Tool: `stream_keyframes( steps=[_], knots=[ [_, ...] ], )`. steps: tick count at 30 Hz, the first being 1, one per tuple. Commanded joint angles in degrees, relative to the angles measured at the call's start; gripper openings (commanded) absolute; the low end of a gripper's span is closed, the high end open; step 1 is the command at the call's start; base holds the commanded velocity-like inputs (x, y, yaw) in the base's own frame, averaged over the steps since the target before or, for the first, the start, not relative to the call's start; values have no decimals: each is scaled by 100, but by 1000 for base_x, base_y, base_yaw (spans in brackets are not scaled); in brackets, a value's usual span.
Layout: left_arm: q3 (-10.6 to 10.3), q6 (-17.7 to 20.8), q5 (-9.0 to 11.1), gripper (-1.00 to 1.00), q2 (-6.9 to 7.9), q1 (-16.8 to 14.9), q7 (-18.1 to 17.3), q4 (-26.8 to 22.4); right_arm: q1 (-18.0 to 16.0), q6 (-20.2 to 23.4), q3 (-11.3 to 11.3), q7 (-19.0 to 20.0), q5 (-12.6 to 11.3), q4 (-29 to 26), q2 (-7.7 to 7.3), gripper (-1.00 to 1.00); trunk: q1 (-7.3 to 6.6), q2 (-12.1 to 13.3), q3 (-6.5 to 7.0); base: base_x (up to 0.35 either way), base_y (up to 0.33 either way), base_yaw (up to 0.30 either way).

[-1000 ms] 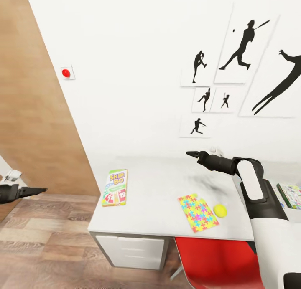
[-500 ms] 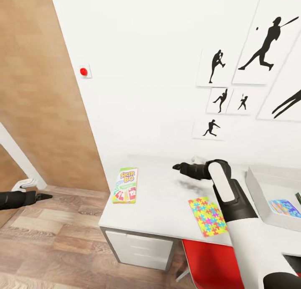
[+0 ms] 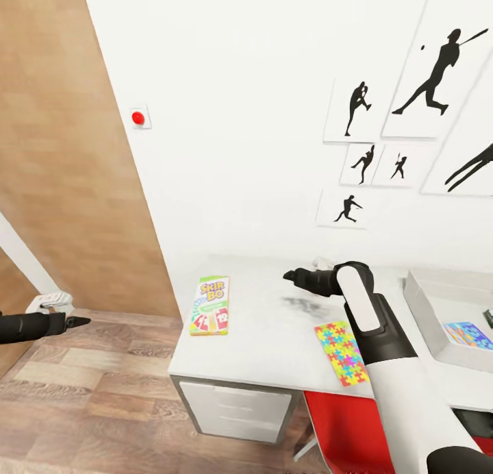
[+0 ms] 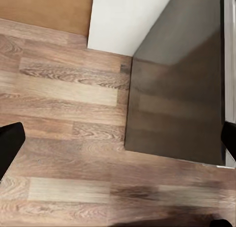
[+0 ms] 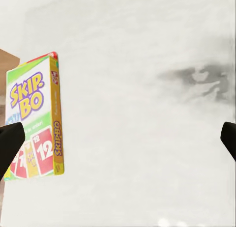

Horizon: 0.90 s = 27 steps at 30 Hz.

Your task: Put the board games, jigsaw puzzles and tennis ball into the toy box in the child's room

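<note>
red chair (image 3: 342, 426) sits bottom centre, tucked under the bench (image 3: 274, 337). on the bench: jigsaw puzzle (image 3: 341, 353) right of centre, green skip-bo board game (image 3: 211, 305) near its left end, grey toy box (image 3: 438, 309) far right. right tool (image 3: 291, 276) hovers mid-bench, spread wide, empty. left tool (image 3: 75, 320) over the floor at far left, also wide.

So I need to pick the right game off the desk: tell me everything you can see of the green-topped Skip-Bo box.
The green-topped Skip-Bo card box is a small flat rectangular printed carton: yellow and purple "SKIP-BO" lettering on green and white, with red and orange number cards pictured at its near end and an orange side panel. It looks closed and undamaged. It lies flat, face up, near the left end of the white-topped desk, lengthwise towards the wall. Only the desk touches it; the right gripper hovers apart.
</note>
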Motion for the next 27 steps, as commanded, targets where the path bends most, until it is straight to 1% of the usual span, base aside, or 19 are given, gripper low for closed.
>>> stream_keyframes(
  steps=[1, 6, 11, 15, 21, 24, 27],
  knots=[
    [4, 30, 46, 100, 2, -3, 13, 5, -7, 9, 3, -61, -53, -2, 3, 100, 4, -12, -11, 3, 114, -243],
    [4, -27, 32, 100, 2, -3, 15, 169, -7, 9, 3, -63, -48, -1, 0, 100, 4, -12, 18, 21, 187, -169],
    [-2, -38, 29, 100, 2, -3, 16, 213, -7, 12, 3, -65, -47, 3, 1, 100, 4, -12, 60, 18, 55, -95],
    [-3, -40, 26, 100, 2, -3, 19, 229, -7, 12, 7, -67, -47, 6, 4, 100, 4, -12, 96, 5, 102, -52],
    [-4, -51, 16, 100, 2, -3, 24, 254, -7, 12, 5, -71, -47, 8, 0, 100, 4, -12, 152, 15, 245, -11],
    [-5, -170, 14, 100, 2, -3, 18, 344, -7, 12, 4, -72, -44, 8, -1, 100, 4, -12, 180, 106, 200, 3],
    [-5, -349, 15, 100, 2, -3, 12, 456, -7, 12, 4, -72, -40, 8, -1, 100, 4, -12, 208, 108, 80, 48]
  ],
)
